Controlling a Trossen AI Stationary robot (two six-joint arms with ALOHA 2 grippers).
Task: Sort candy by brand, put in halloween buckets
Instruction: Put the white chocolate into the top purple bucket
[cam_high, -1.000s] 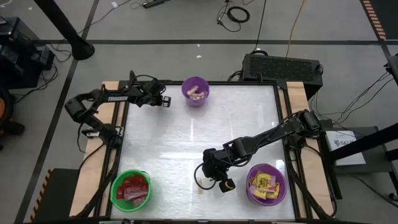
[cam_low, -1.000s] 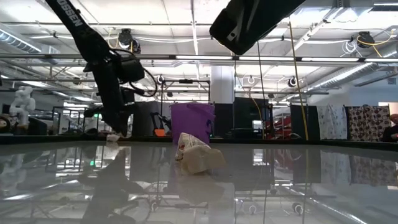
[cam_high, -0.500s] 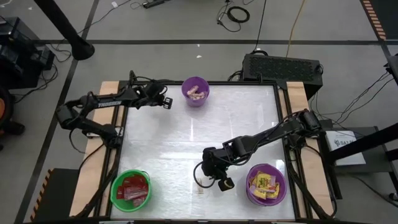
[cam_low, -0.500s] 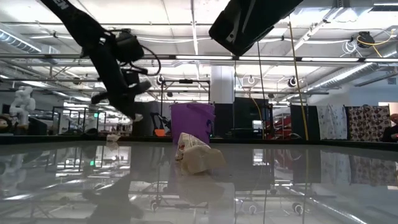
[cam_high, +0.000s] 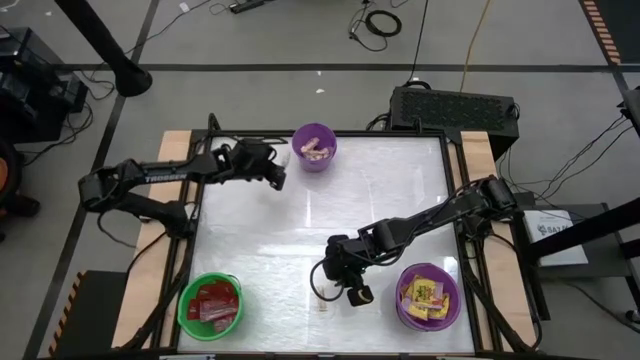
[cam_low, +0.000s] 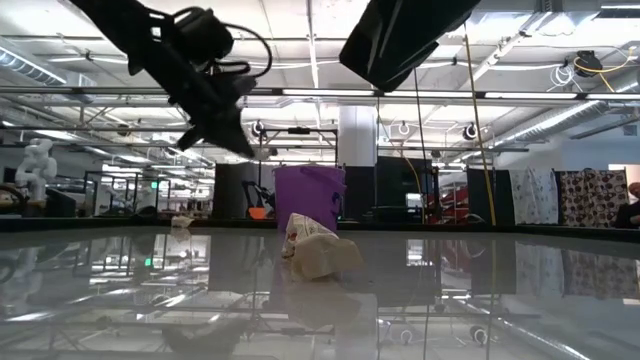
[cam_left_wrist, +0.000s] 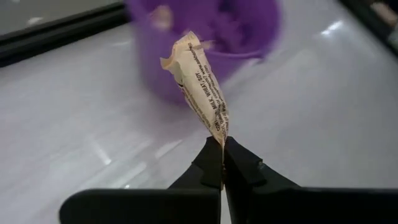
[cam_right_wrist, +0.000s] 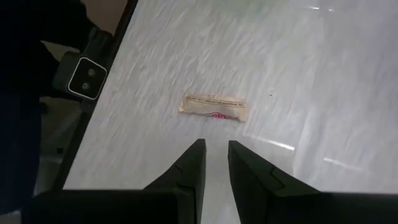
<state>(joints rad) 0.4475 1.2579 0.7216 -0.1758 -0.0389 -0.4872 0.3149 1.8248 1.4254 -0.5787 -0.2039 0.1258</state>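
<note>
Since the earlier frames, we note the left tool (cam_high: 277, 178) is off the surface (cam_high: 300, 230) and nearer the far purple bucket (cam_high: 314, 147), clamped on a tan candy (cam_left_wrist: 202, 87); drop is next. Right tool (cam_high: 340, 290), fingers slightly apart, hovers over another tan piece (cam_right_wrist: 213, 107) beside the near purple bucket (cam_high: 428, 297). Nothing blocks the path.

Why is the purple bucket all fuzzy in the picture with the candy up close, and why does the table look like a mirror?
Left wrist view: the tan candy pinched in the left gripper is sharp, while the purple bucket behind it is smeared. Low view: the glossy table mirrors the ceiling lights and another tan candy.
</note>
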